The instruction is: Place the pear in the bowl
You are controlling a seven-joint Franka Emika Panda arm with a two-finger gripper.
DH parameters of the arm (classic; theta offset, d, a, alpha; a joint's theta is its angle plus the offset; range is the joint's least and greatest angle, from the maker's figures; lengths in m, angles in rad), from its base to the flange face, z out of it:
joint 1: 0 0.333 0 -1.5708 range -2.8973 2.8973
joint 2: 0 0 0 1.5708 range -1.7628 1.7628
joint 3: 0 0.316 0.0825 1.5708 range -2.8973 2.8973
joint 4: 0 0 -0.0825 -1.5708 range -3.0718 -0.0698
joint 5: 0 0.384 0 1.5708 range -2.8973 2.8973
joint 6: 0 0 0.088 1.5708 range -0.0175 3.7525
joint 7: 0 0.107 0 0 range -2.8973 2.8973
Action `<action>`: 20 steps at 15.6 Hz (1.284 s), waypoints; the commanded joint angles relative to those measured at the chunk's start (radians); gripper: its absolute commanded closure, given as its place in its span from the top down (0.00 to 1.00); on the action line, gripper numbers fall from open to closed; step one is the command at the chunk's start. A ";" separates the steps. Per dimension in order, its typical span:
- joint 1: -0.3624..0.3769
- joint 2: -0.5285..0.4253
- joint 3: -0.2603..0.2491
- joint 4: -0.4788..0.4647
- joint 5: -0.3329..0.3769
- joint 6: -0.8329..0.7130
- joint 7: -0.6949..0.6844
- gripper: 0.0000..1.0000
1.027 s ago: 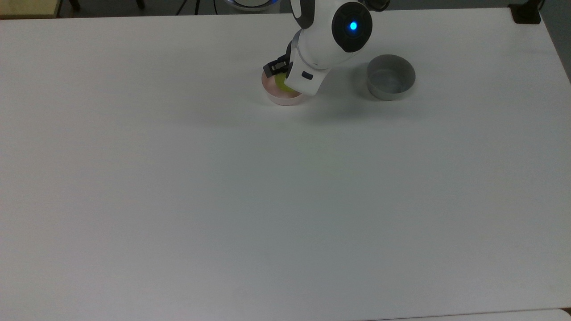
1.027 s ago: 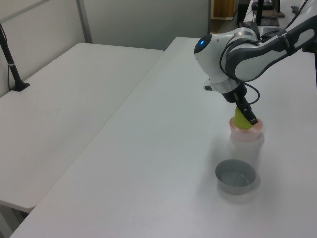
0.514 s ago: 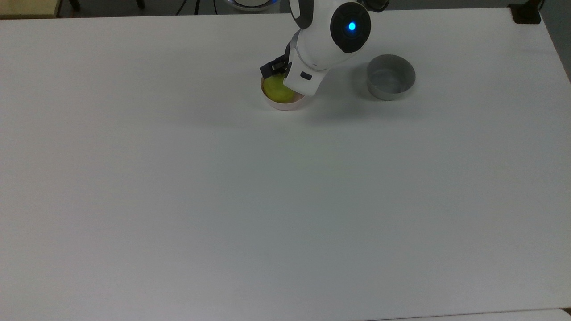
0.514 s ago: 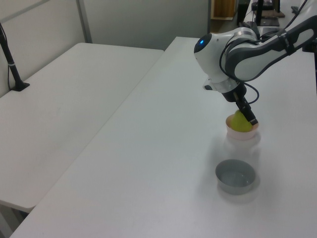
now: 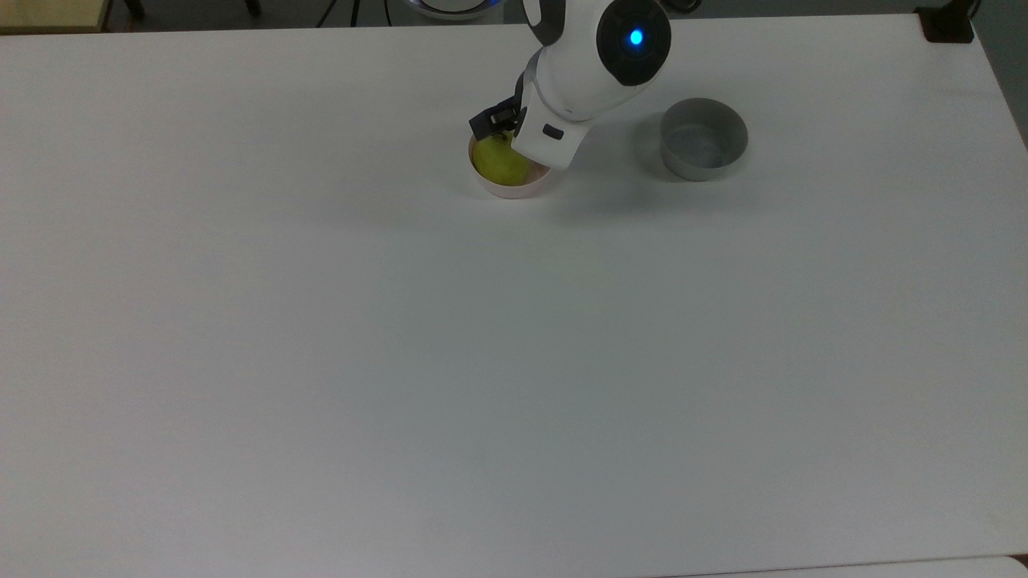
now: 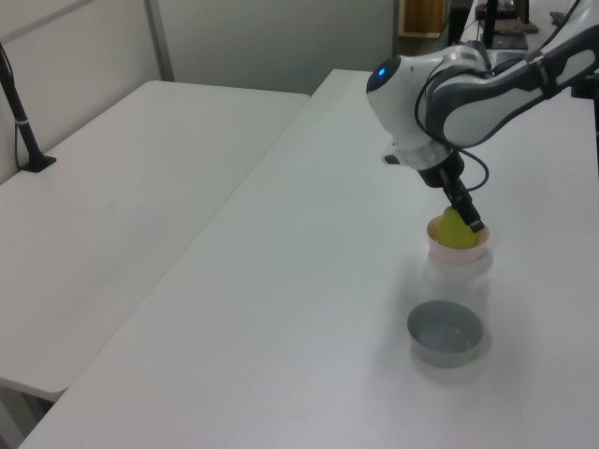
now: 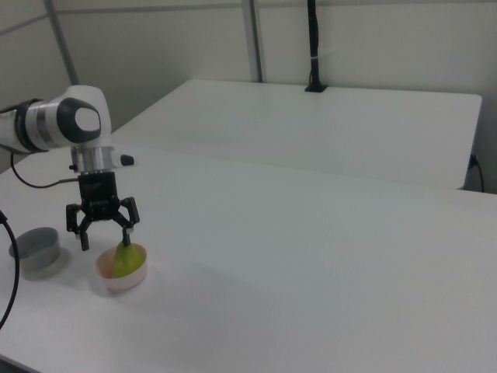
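On the tabletop (image 5: 321, 361), the pear (image 7: 127, 259) sits in the pink bowl (image 7: 116, 280), with the end effector (image 7: 104, 238) spread wide, released, just above it. One finger hangs near the stem; lifting off crookedly could snag it and tip the bowl. The grey bowl (image 5: 703, 149), in the top view's right, holds nothing.

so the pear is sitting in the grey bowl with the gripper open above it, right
Not quite: the pear sits in the pink bowl, not the grey bowl, which stands apart with nothing in it. The right view shows this, with the gripper open above the pear.
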 commanded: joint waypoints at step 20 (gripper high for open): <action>-0.518 -0.159 0.083 0.257 0.014 0.030 0.026 1.00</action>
